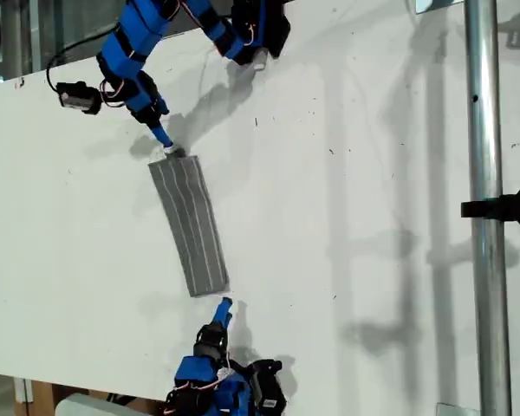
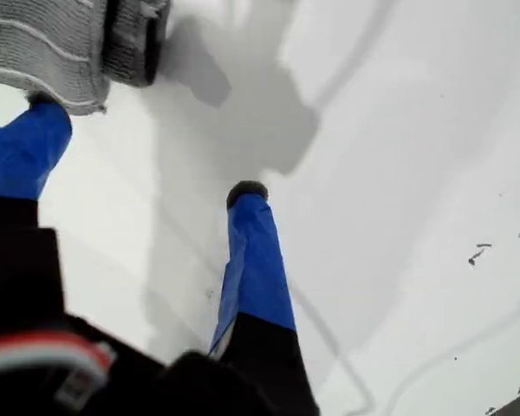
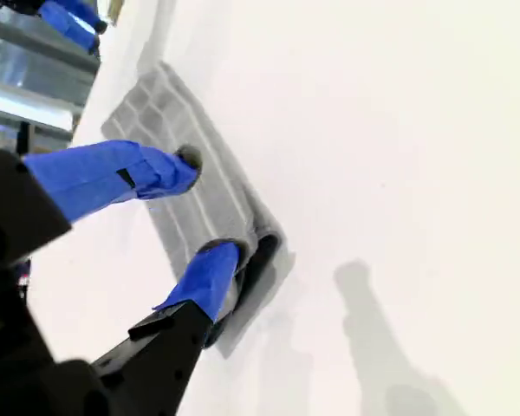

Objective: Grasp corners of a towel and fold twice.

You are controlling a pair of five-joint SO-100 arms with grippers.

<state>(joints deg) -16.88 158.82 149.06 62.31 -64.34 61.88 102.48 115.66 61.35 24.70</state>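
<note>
Going L to R in the exterior view: your first gripper (image 1: 165,146) sits at the far end of the towel (image 1: 191,225), tip above the strip's end. In the first wrist view its jaws are apart, w/ one finger (image 2: 26,143) over the cloth's edge and the other over bare table, nothing clamped. The towel is folded into a long narrow strip, stripes running lengthwise, lying flat on the white table (image 1: 373,217) at a slight slant, left of centre. Your second gripper (image 1: 224,303) is just off the strip's near end. Its wrist view shows the jaws apart, fingers (image 3: 178,165) over the near end; can't tell if they touch. A metal pole (image 1: 485,130) stands upright at the exterior view's right.
</note>
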